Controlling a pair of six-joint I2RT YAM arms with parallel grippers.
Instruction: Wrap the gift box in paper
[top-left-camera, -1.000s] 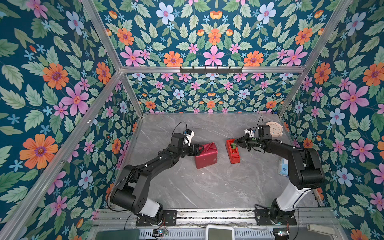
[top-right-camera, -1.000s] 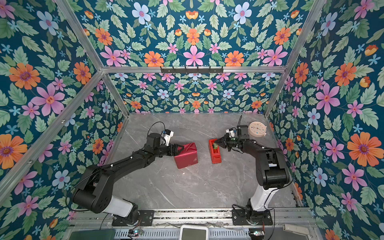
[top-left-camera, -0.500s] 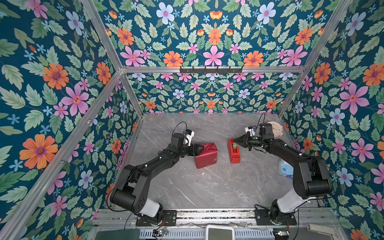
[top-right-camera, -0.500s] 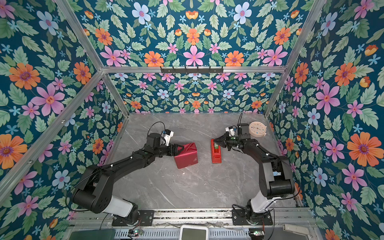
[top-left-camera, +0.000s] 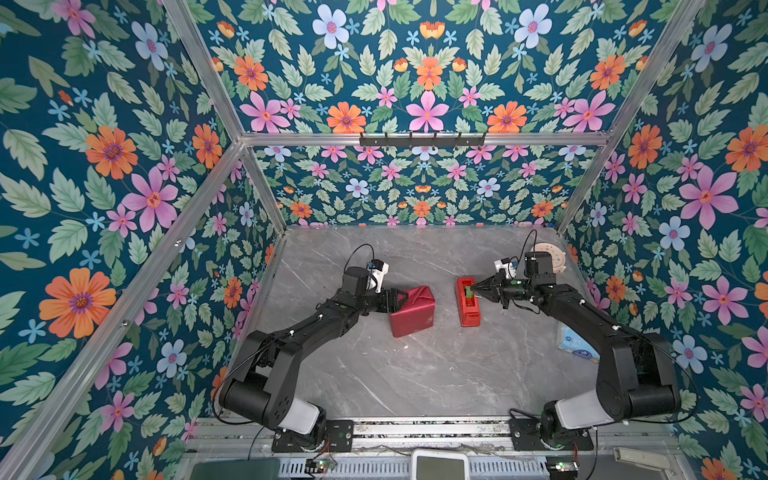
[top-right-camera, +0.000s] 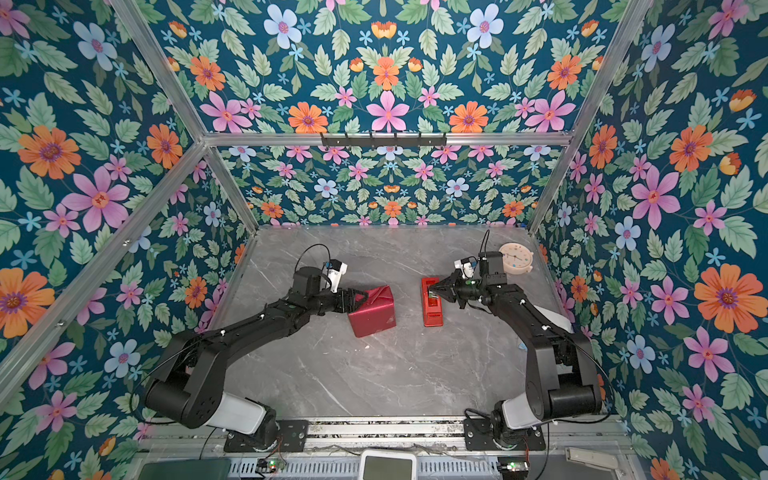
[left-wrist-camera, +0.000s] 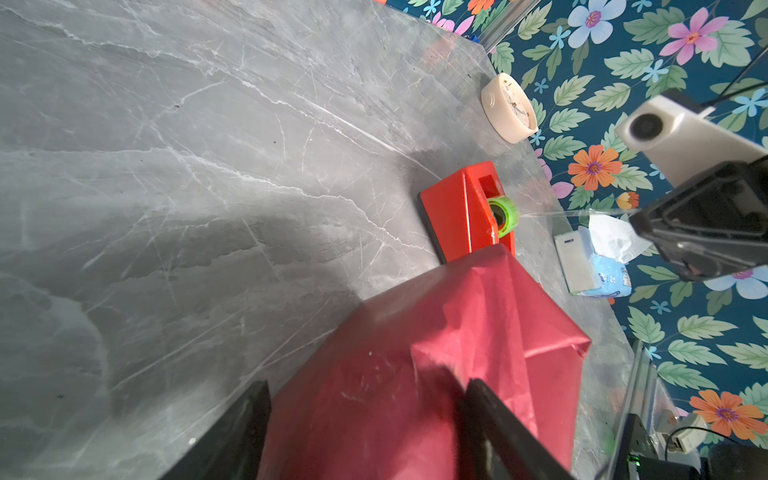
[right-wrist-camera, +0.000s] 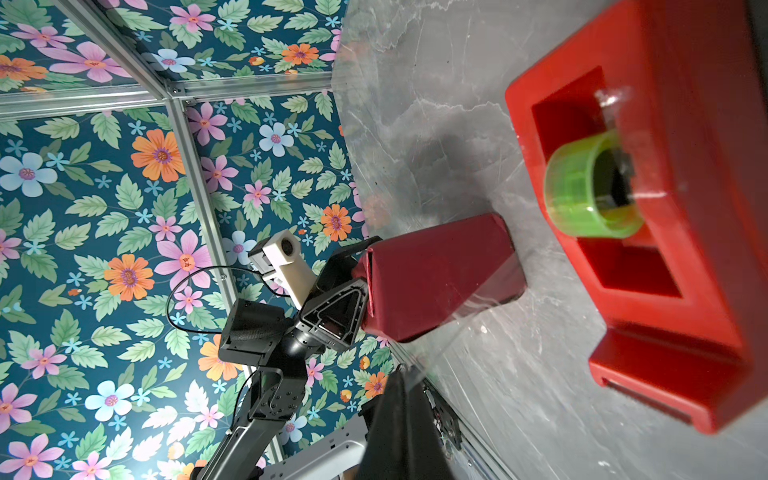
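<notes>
The paper (top-left-camera: 412, 311) (top-right-camera: 372, 311), dull maroon, is folded round the gift box, which is hidden inside it. This parcel stands on the table left of centre. My left gripper (top-left-camera: 398, 297) (top-right-camera: 358, 297) grips the parcel's left end. In the left wrist view its fingers (left-wrist-camera: 478, 395) flank the paper (left-wrist-camera: 415, 365), with the left gripper (left-wrist-camera: 365, 388) closed on it. My right gripper (top-left-camera: 478, 291) (top-right-camera: 435, 288) is shut at the red tape dispenser (top-left-camera: 468, 303) (right-wrist-camera: 685, 249). It pinches a clear strip of tape (left-wrist-camera: 573, 212) drawn from the green roll (right-wrist-camera: 582, 187).
A cream clock (top-left-camera: 550, 257) (left-wrist-camera: 509, 110) lies at the back right corner. A tissue pack (top-left-camera: 575, 343) (left-wrist-camera: 598, 266) sits by the right wall behind the right arm. Flowered walls enclose the grey marble table (top-left-camera: 415, 374) on three sides.
The right arm's elbow has swung out toward the front right while its gripper stayed at the dispenser's roll. The left arm and the parcel have not moved.
</notes>
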